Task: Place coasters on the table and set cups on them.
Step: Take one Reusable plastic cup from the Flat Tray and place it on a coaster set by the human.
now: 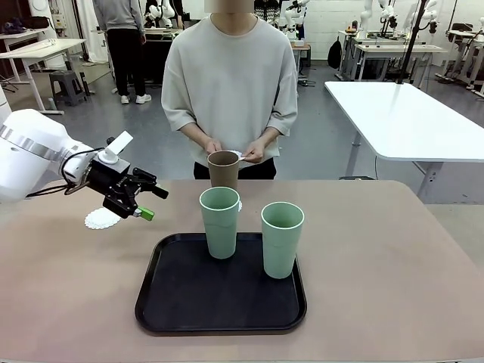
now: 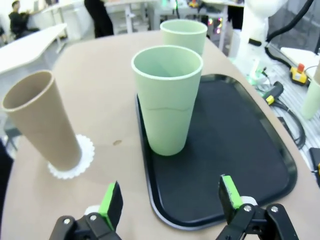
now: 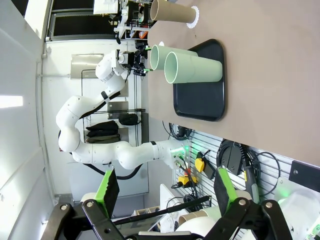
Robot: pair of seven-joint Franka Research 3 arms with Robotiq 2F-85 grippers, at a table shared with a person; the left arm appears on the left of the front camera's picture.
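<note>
Wide, empty left gripper (image 2: pixel 170 200) and right gripper (image 3: pixel 164 187); brown cup (image 2: pixel 42 122) on coaster (image 2: pixel 85 155) near tray (image 2: pixel 240 150); possibly second coaster (image 1: pixel 237 155) in person's hand (image 1: pixel 254 153).

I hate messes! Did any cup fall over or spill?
No, nothing stands out. The brown cup stands upright on its coaster; the left green cup and right green cup stand upright on the black tray; a spare coaster lies on the table.

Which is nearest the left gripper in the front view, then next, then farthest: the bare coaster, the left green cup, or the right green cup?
1. Bare coaster, on the table right beside the left gripper.
2. Left green cup, at the middle of the tray's back edge.
3. Right green cup, farther right on the tray.
</note>
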